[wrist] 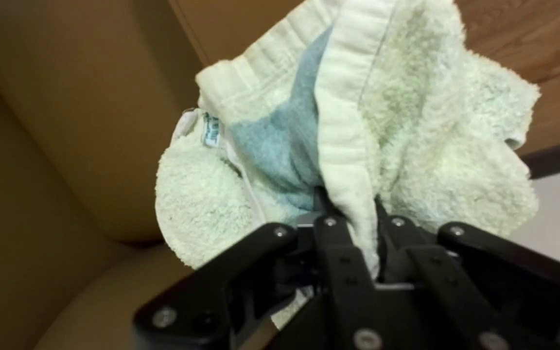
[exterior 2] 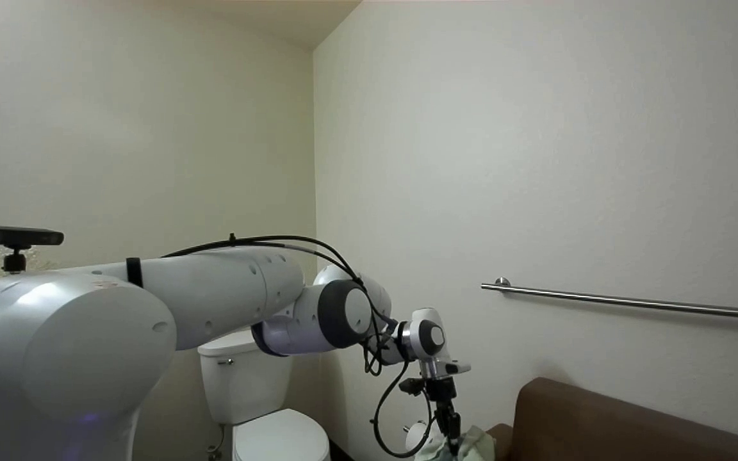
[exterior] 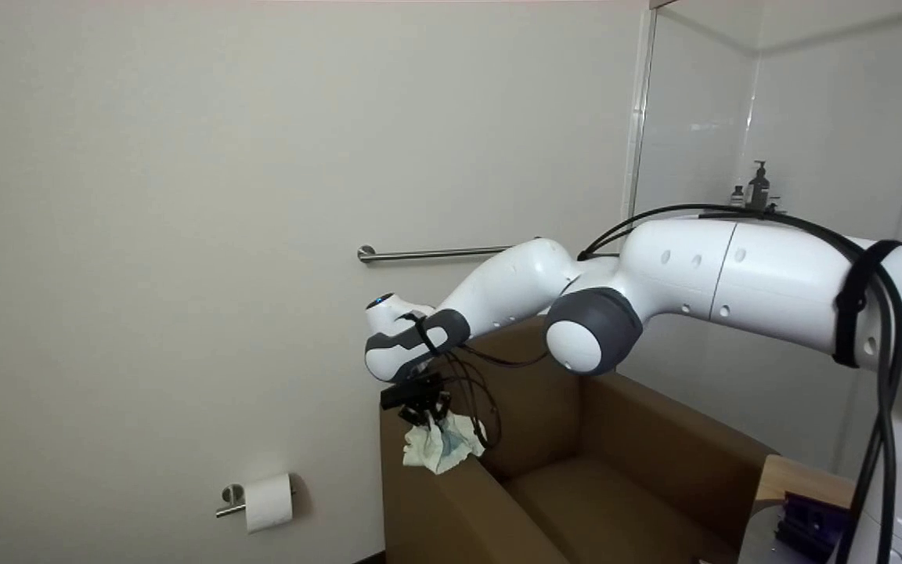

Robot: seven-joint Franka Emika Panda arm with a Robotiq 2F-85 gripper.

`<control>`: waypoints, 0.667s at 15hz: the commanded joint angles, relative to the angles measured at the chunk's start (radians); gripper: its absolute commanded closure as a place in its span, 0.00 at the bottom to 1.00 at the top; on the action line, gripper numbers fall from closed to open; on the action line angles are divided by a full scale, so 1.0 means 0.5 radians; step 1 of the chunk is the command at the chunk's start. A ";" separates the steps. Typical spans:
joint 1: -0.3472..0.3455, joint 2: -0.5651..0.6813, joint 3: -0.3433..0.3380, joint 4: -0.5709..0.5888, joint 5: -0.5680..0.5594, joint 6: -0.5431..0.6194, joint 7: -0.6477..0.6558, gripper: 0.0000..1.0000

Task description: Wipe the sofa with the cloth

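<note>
The brown sofa (exterior: 639,509) stands against the wall, and its back (exterior 2: 612,422) also shows at the lower right in an exterior view. My gripper (wrist: 350,200) is shut on the cloth (wrist: 435,121), a pale green-white rag with a bluish patch, pinched in a fold between the fingers. Both exterior views show the gripper (exterior: 429,415) pointing down with the cloth (exterior: 447,450) spread below it, at the rear end of one sofa arm (exterior: 474,501). Contact between cloth and upholstery seems likely, but the underside is hidden.
A toilet paper roll (exterior: 268,503) hangs on the wall beside the sofa. Above runs a metal grab bar (exterior: 435,254). A toilet (exterior 2: 279,435) stands in the corner behind the arm. Wood flooring (wrist: 542,53) shows past the cloth.
</note>
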 commanded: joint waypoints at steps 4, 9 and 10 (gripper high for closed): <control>0.023 -0.003 -0.109 0.155 -0.292 0.367 0.278 0.92; 0.009 -0.006 0.028 0.315 -0.232 0.389 0.136 0.92; 0.000 -0.006 0.064 0.343 -0.209 0.346 0.102 0.92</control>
